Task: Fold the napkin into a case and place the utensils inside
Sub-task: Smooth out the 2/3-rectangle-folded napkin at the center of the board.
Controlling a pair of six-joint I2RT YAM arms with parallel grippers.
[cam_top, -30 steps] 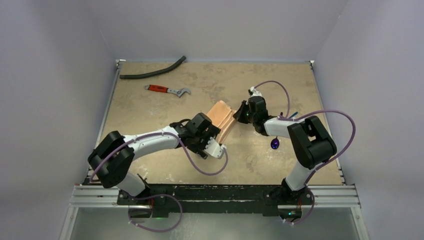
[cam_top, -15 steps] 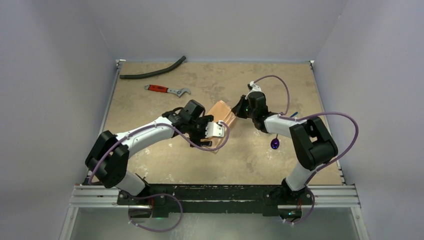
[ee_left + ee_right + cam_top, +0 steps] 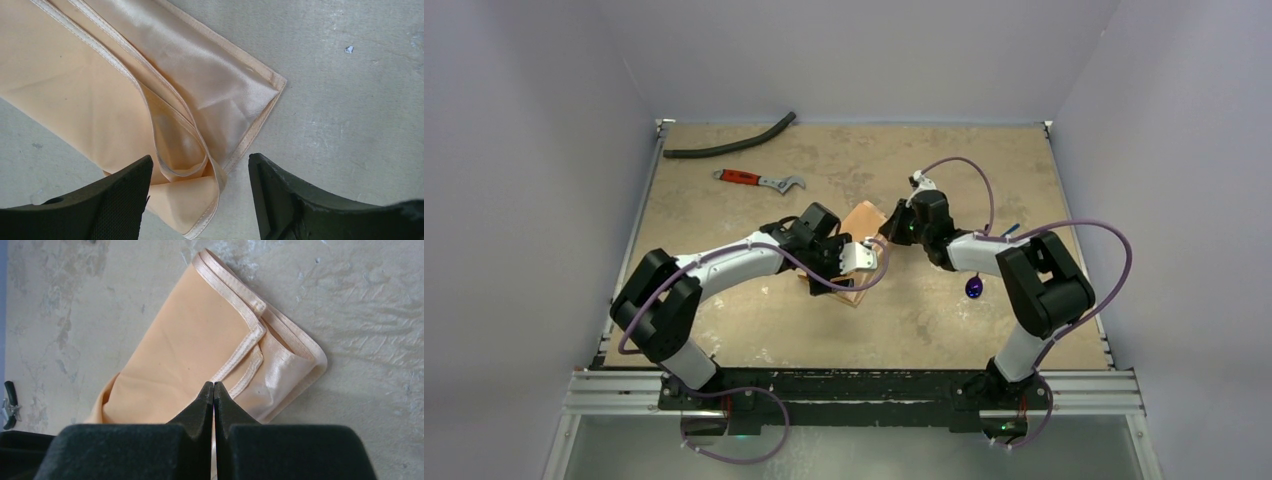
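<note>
The peach-orange napkin [image 3: 861, 218] lies folded into a narrow band at mid table, with its near part hidden under my left wrist. In the left wrist view the napkin's [image 3: 165, 100] layered near corner lies between the two fingers of my open left gripper [image 3: 200, 200], which touch nothing. My right gripper [image 3: 214, 386] is shut, its tips over the hem at the napkin's [image 3: 185, 350] far end; I cannot tell whether cloth is pinched. The purple spoon [image 3: 974, 288] lies by the right arm. A blue fork tip [image 3: 1010, 229] pokes out behind that arm.
A red-handled wrench [image 3: 759, 180] and a curved black hose [image 3: 729, 145] lie at the far left of the table. Grey walls close in the table on three sides. The right arm's cable loops above the spoon.
My left gripper has moved away from the near edge onto the napkin's near end, and its jaws have narrowed. The right gripper has shifted slightly left, still shut.
</note>
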